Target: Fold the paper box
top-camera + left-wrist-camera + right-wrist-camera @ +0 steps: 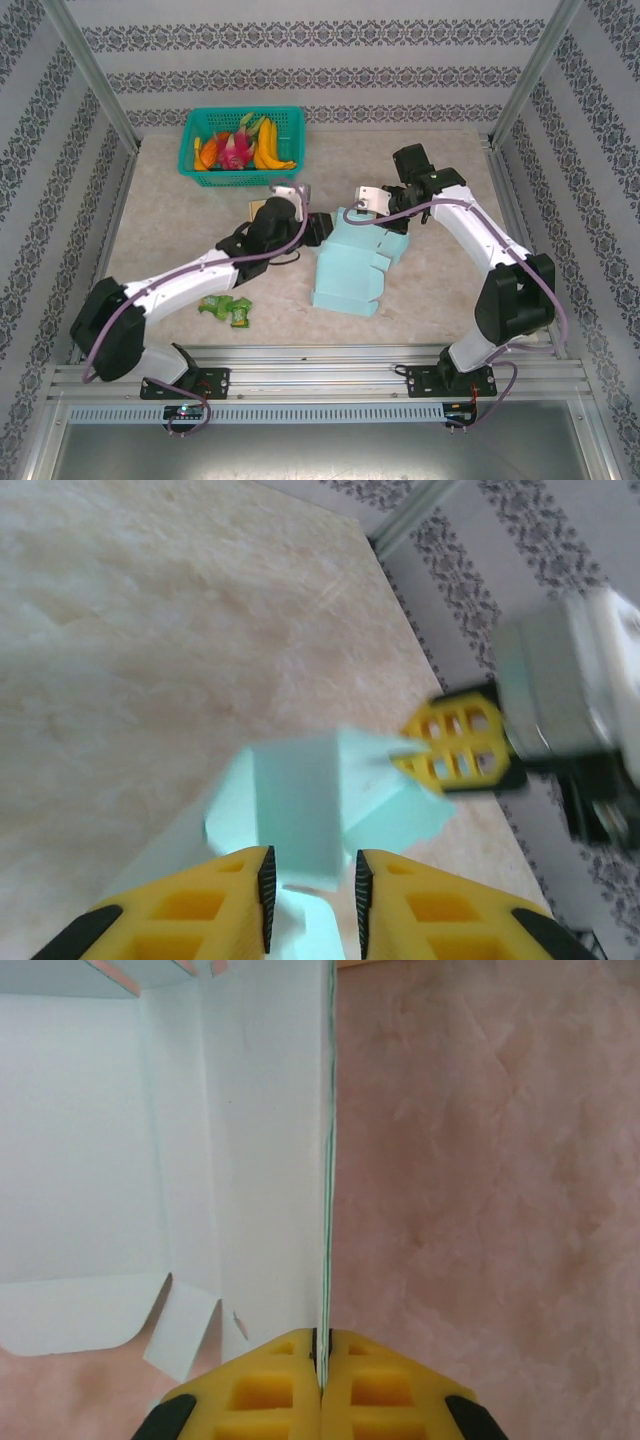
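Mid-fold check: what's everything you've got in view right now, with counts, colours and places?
Light teal paper box: one, table centre, partly folded.
Green plastic basket: one, far left.
Fruit: several, yellow, orange, pink, inside the basket.
Small green packets: a small cluster, near left.
Table: one, beige.
Left hand: yellow fingers parted, at the box's flap.
Right hand: yellow fingers shut on a box panel's edge.

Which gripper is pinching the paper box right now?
The right gripper: jaws shut on a wall edge of the paper box. The left gripper has its jaws apart.
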`<move>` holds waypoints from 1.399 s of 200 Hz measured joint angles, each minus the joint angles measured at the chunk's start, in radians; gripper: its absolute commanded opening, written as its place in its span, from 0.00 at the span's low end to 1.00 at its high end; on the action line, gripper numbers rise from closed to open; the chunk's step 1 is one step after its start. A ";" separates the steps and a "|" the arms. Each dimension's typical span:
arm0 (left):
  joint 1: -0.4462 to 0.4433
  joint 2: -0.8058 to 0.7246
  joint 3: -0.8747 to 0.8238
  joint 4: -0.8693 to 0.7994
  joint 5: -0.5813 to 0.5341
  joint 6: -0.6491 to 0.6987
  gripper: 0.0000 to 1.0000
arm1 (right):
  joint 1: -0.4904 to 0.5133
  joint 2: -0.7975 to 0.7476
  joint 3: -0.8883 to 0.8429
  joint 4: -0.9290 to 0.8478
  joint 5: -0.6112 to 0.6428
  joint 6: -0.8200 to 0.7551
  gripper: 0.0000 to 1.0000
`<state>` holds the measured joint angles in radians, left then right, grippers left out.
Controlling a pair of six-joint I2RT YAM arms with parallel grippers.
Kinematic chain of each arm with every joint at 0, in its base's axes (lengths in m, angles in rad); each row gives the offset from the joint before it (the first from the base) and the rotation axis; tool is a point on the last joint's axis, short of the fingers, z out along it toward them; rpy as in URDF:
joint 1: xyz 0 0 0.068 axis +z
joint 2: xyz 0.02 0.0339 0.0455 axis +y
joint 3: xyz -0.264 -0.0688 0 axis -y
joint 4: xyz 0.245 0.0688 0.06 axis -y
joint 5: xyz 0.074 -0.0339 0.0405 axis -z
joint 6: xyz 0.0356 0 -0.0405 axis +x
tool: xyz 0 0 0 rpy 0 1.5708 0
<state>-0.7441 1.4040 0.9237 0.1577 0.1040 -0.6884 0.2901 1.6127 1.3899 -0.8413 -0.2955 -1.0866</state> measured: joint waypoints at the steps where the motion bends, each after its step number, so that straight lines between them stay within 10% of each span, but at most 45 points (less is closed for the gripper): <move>1: -0.005 -0.005 -0.006 0.001 0.000 0.002 0.30 | 0.000 0.001 0.001 0.000 0.000 0.000 0.00; 90: -0.183 0.222 -0.003 0.053 -0.085 0.150 0.22 | -0.003 0.050 0.025 -0.023 0.010 0.037 0.00; 280: 0.026 0.163 -0.176 0.160 -0.315 0.237 0.22 | -0.014 0.006 -0.008 -0.017 -0.035 0.037 0.00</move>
<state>-0.7177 1.5669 0.7479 0.3180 -0.2108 -0.4511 0.2764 1.6184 1.3823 -0.8585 -0.3305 -1.0500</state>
